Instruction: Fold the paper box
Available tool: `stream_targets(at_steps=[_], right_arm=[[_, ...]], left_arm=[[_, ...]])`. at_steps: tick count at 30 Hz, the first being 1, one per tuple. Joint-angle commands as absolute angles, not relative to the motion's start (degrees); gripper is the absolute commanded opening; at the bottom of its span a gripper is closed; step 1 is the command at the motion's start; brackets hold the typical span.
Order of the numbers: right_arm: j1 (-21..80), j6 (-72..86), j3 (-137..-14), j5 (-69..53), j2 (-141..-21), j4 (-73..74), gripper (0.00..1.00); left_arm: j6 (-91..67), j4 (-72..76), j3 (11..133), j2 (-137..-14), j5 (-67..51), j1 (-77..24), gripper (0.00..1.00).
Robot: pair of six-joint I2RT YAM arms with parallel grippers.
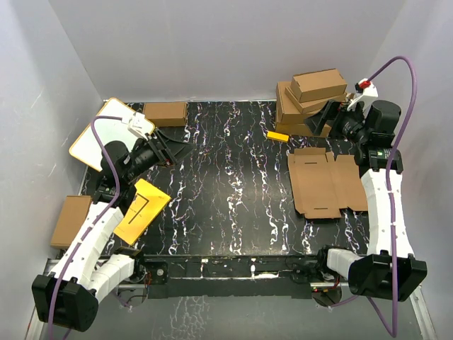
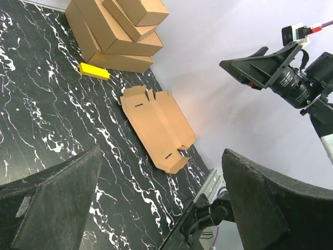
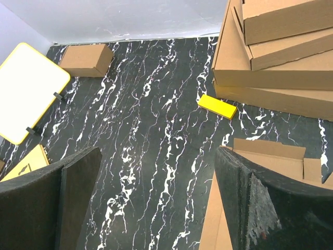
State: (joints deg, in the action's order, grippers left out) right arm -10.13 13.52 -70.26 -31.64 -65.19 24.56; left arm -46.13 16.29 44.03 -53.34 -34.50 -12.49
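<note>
A: So where is the box [image 1: 327,184]?

B: It lies flat and unfolded on the right of the table [image 1: 226,212], flaps spread; I judge it was put there so the right arm has it close at hand

A: And the right tool [image 1: 328,119]?

B: Spread wide, nothing in it; it hangs above the far edge of the box, near the stack [image 1: 311,99] at the back corner; that stack looks like finished boxes kept out of the working space

A: What about the left tool [image 1: 172,151]?

B: It is also spread and empty, raised on the far left and pointed across the table; its camera takes in the whole box, so likely a watching pose

A: How far along, then?

B: Not begun, I'd say; no flap is raised, and neither tool touches the box
</note>
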Motion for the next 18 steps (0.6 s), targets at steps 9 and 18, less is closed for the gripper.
stream_targets(at_steps=[9,18], right_arm=[[-9.9,12.4,-68.5,-31.7,-62.6,19.7,0.99],[-9.7,-7.6,-61.7,-55.0,-62.2,20.8,0.99]], left_arm=[[-47.9,21.4,42.0,-51.6,-36.9,-12.1,0.97],[-53.6,28.4,36.4,-52.2,-37.5,-14.0,0.96]])
